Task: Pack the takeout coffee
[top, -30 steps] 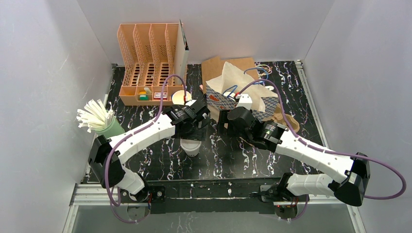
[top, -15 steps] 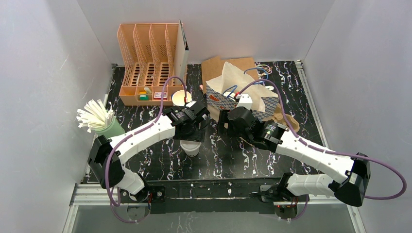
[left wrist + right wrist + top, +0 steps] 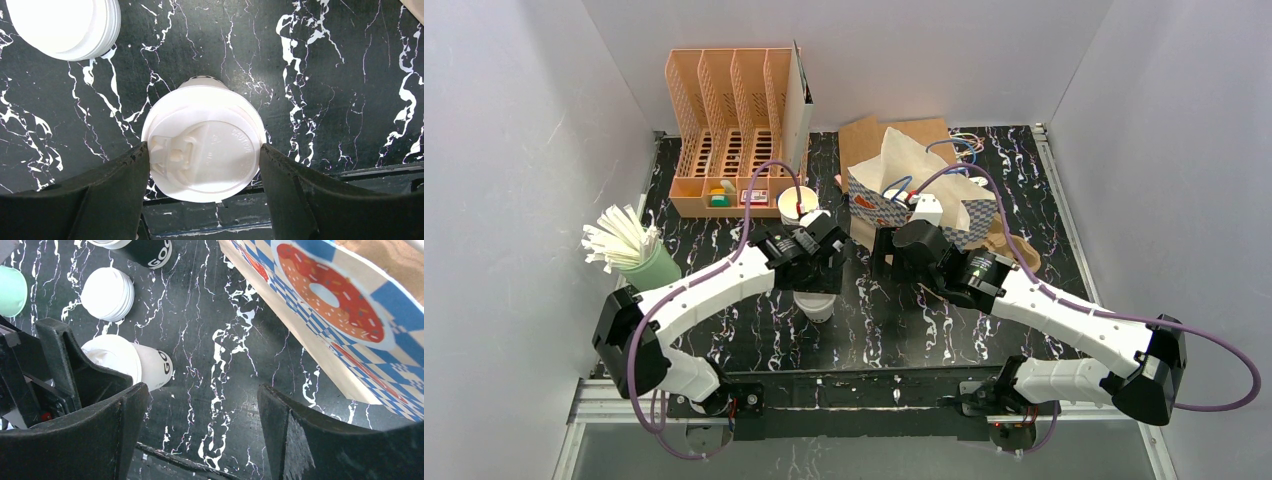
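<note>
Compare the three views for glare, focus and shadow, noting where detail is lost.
Left wrist: the cup lid and the stack of lids glare near-white, embossing faint. Right wrist: veins on the table and the doughnut-print bag sharp, the near fingers dark, featureless. Top external: even light, soft shadows, the cup partly hidden under the left arm.

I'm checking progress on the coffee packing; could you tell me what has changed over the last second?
The left gripper tilted and closed slightly in place, uncovering more of the far cup; it straddles the lidded cup, grip unclear. The lidded cup, right gripper and donut bag stayed put.
</note>
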Controlling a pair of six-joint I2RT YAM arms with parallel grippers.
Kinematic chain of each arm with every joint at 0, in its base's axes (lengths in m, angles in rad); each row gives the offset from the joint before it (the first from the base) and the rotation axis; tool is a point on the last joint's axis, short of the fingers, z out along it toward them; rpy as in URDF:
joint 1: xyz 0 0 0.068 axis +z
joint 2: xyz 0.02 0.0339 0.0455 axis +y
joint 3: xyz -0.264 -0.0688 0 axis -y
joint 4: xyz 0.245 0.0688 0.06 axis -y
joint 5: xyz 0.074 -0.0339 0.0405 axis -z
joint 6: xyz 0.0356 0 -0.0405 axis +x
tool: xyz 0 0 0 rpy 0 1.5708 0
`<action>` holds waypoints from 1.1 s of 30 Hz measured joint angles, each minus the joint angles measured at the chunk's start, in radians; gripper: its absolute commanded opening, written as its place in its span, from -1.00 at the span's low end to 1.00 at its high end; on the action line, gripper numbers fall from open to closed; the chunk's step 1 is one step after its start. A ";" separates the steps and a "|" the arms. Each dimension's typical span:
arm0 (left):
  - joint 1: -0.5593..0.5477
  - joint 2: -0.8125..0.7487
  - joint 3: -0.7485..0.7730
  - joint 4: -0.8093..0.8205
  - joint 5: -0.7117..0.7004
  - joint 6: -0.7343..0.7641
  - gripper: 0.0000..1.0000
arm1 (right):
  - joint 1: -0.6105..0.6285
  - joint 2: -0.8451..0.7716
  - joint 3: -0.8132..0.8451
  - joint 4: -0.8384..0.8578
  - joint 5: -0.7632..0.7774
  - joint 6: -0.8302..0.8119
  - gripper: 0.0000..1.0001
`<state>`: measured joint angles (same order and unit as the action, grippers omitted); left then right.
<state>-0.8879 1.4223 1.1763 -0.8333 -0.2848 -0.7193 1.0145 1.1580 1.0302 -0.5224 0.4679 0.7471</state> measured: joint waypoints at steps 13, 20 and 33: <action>0.000 -0.040 -0.046 0.048 -0.011 -0.007 0.73 | 0.000 0.000 0.000 0.000 -0.016 -0.011 0.84; 0.000 0.047 0.074 -0.058 0.003 -0.007 0.96 | 0.000 0.001 0.000 0.003 -0.054 -0.116 0.97; 0.106 0.003 0.309 -0.180 0.077 -0.022 0.90 | -0.001 -0.020 0.064 0.107 -0.420 -0.695 0.97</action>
<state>-0.7822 1.4254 1.4849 -1.0138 -0.2073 -0.7414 1.0138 1.1378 1.0943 -0.4152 0.0483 0.0521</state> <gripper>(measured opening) 0.976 0.983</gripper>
